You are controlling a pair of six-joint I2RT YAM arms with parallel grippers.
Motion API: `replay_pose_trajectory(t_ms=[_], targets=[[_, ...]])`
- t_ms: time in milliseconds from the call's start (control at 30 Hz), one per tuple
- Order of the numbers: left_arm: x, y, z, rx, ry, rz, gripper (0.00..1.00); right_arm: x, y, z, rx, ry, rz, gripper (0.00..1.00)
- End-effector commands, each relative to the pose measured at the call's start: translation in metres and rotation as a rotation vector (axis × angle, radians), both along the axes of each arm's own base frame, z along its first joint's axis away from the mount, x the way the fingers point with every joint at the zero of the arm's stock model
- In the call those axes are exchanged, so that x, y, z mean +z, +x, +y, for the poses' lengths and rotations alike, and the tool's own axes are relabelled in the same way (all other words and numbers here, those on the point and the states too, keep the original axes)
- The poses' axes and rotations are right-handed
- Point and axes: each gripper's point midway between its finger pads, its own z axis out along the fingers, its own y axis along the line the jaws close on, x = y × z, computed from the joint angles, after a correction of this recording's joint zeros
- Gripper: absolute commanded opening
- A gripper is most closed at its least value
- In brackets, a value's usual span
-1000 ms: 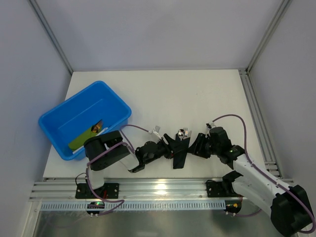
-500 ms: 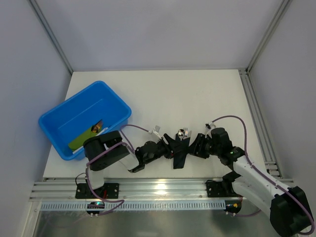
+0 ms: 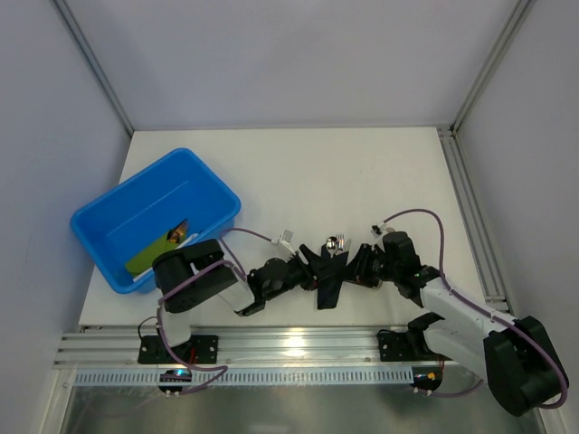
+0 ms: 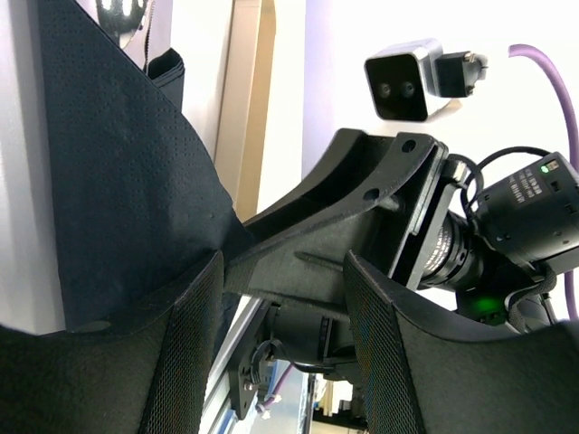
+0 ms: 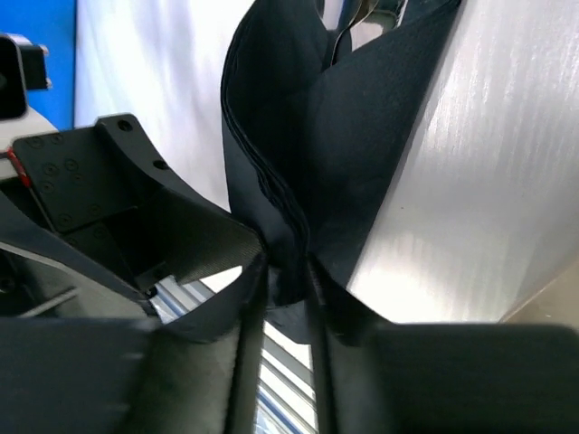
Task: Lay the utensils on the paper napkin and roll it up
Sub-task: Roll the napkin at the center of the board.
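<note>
Seen from above, the paper napkin [image 3: 327,287] lies near the front edge of the surface [image 3: 298,172], between the two arms. It is partly folded, and the utensils [image 3: 336,244] protrude from its far end. The left end effector [image 3: 308,271] is set against its left side and the right end effector [image 3: 355,268] against its right. A blue tub [image 3: 145,217] stands well apart at the left.

In the left wrist view, the fingers [image 4: 185,362] are held apart. The napkin's edge touches one of them, and nothing is clamped between them. The utensils are glimpsed at the top.

In the right wrist view, the fingers [image 5: 213,316] stand close together, and a raised fold of the napkin is pinched between them. Silver metal is visible at the top edge.
</note>
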Motion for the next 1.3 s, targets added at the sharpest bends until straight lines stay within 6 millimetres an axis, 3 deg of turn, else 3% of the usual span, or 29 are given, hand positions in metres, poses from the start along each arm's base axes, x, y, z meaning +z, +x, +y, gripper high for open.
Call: replay_pose_trajectory(t_ms=[0, 67, 200, 400, 467, 500, 567, 633, 667, 700, 733, 767, 800, 833, 867, 900, 933, 967, 1000, 1033, 1133, 1267], targets=[[0.023, -0.002, -0.003, -0.013, -0.052, -0.052, 0.57, 0.016, 0.021, 0.005, -0.011, 0.035, -0.088, 0.23], [0.022, -0.001, -0.001, -0.008, -0.045, -0.057, 0.57, 0.014, 0.022, 0.004, -0.008, 0.022, -0.076, 0.04], [0.02, 0.0, 0.005, -0.001, 0.026, -0.1, 0.57, 0.013, 0.019, 0.005, 0.015, 0.017, -0.072, 0.04], [0.048, 0.011, 0.017, 0.011, 0.254, -0.278, 0.57, 0.008, 0.009, -0.009, 0.009, -0.071, -0.031, 0.03], [0.046, 0.012, 0.025, 0.009, 0.333, -0.302, 0.55, 0.007, 0.008, -0.012, 0.004, -0.089, -0.026, 0.04], [0.059, 0.016, 0.02, 0.005, 0.335, -0.33, 0.53, 0.006, 0.006, -0.014, 0.003, -0.103, -0.016, 0.03], [0.062, 0.021, 0.022, -0.02, 0.383, -0.345, 0.42, 0.006, 0.006, -0.016, -0.001, -0.12, -0.011, 0.04], [0.078, 0.021, 0.012, -0.081, 0.371, -0.377, 0.3, 0.006, 0.004, -0.016, 0.002, -0.122, -0.005, 0.04], [0.07, 0.027, 0.013, -0.101, 0.405, -0.356, 0.27, 0.006, 0.004, -0.016, 0.003, -0.118, -0.004, 0.04], [0.085, 0.033, 0.004, -0.123, 0.391, -0.384, 0.23, 0.006, 0.003, -0.017, 0.001, -0.123, -0.005, 0.04], [0.087, 0.03, -0.001, -0.19, 0.373, -0.383, 0.06, 0.006, 0.003, -0.017, -0.002, -0.124, -0.005, 0.04], [0.086, 0.03, -0.004, -0.225, 0.377, -0.374, 0.0, 0.005, 0.003, -0.018, -0.003, -0.125, -0.006, 0.04], [0.071, 0.031, -0.01, -0.267, 0.403, -0.356, 0.0, 0.005, 0.003, -0.018, -0.007, -0.125, -0.007, 0.04], [0.086, 0.039, -0.021, -0.288, 0.384, -0.367, 0.0, 0.005, 0.003, -0.018, -0.009, -0.123, -0.005, 0.04], [0.08, 0.041, -0.024, -0.317, 0.4, -0.347, 0.0, 0.004, 0.003, -0.018, -0.009, -0.125, -0.004, 0.04], [0.06, 0.042, -0.024, -0.339, 0.452, -0.303, 0.0, 0.004, 0.003, -0.018, -0.01, -0.125, -0.004, 0.04], [0.066, 0.05, -0.029, -0.337, 0.466, -0.315, 0.0, 0.003, 0.003, -0.019, -0.013, -0.128, 0.002, 0.03], [0.061, 0.052, -0.029, -0.354, 0.499, -0.311, 0.0, 0.003, 0.003, -0.019, -0.013, -0.129, 0.0, 0.03], [0.035, 0.048, -0.023, -0.401, 0.591, -0.253, 0.0, 0.003, 0.003, -0.019, -0.014, -0.131, 0.003, 0.04], [0.044, 0.053, -0.028, -0.426, 0.619, -0.294, 0.0, 0.002, 0.003, -0.019, -0.016, -0.132, 0.005, 0.04], [0.023, 0.053, -0.019, -0.468, 0.721, -0.27, 0.0, 0.002, 0.003, -0.02, -0.021, -0.137, 0.007, 0.04], [0.014, 0.05, -0.017, -0.527, 0.762, -0.287, 0.0, 0.005, 0.006, -0.02, -0.03, -0.135, 0.004, 0.03]])
